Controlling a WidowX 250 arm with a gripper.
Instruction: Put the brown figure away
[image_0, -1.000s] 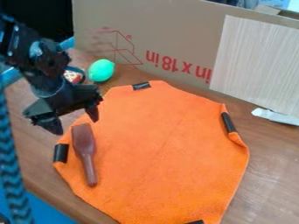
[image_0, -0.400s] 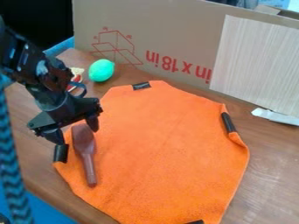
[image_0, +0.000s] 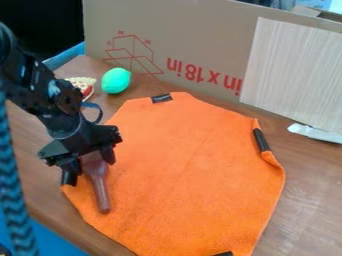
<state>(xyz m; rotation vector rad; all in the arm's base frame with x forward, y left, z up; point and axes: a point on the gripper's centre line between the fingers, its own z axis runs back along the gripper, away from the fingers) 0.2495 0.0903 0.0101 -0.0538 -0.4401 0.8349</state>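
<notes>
In the camera view, your gripper (image_0: 91, 171) hangs at the left edge of the orange cloth (image_0: 187, 165), with the arm coming in from the upper left; its two fingers are spread, one on each side of the broad end of the brown figure (image_0: 101, 192); whether either one touches it, you cannot tell from here

The brown figure lies on the cloth, its broad end between your fingertips and partly hidden by the gripper, its narrow handle running out below the hand; the long axis goes mostly down the view, away from the gripper, with a slight lean to the right, and the thin end points toward the view's bottom edge

Above your hand and a little to its right sits a green egg-shaped thing (image_0: 116, 80) on the table (image_0: 307, 200); just beside that, nearer the arm, is a toy pie slice (image_0: 85, 84); beyond them, up and to the right of the hand, stands a cardboard box (image_0: 194, 30); well apart, to the right of your hand, lies a white strip (image_0: 314, 133)
</notes>
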